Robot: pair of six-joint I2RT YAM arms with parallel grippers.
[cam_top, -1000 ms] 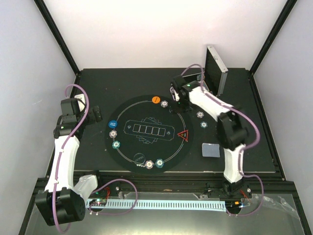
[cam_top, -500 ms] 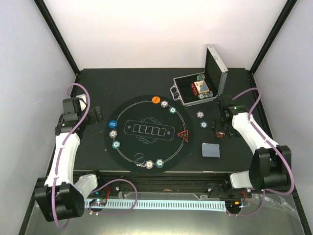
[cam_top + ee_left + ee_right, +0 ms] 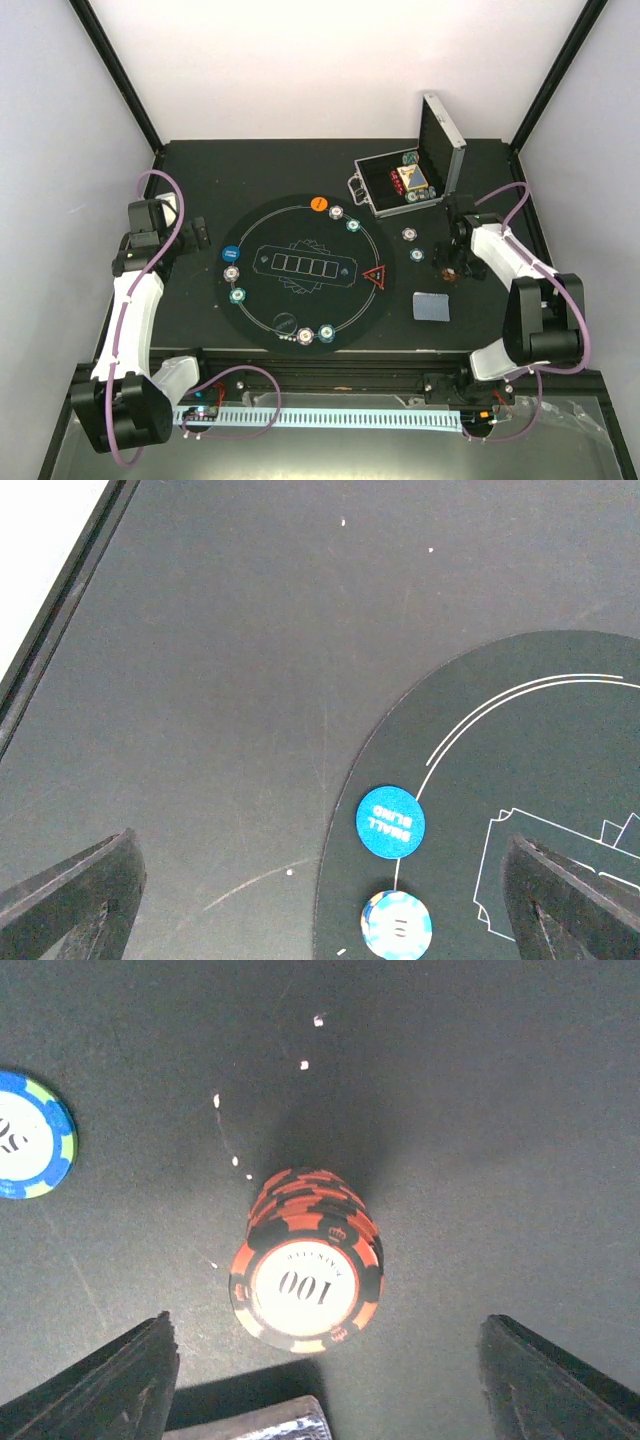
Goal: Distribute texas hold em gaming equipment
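My right gripper [image 3: 450, 262] is open and points down over a stack of red-brown chips [image 3: 449, 275] standing on the table right of the black mat. In the right wrist view the stack [image 3: 305, 1275], marked 100, stands between the spread fingers [image 3: 100, 1390] without touching them, and the gripper [image 3: 327, 1345] is empty. My left gripper [image 3: 196, 232] is open and empty left of the mat. In the left wrist view the gripper [image 3: 320, 880] looks down on the blue disc [image 3: 390, 822] and a white-teal chip [image 3: 396, 927]. An orange disc [image 3: 318, 203] and a red triangle marker [image 3: 376, 277] lie on the mat.
The open silver case [image 3: 405, 185] stands at the back right with chips inside. The deck of grey-blue cards [image 3: 432, 306] lies near the stack. Two chips [image 3: 408, 234] [image 3: 416, 255] lie right of the mat [image 3: 260, 310]. Other chips sit around the mat's ring.
My right arm swung from the case down to the table right of the mat, and the red-brown stack now stands there. The left arm has barely moved.
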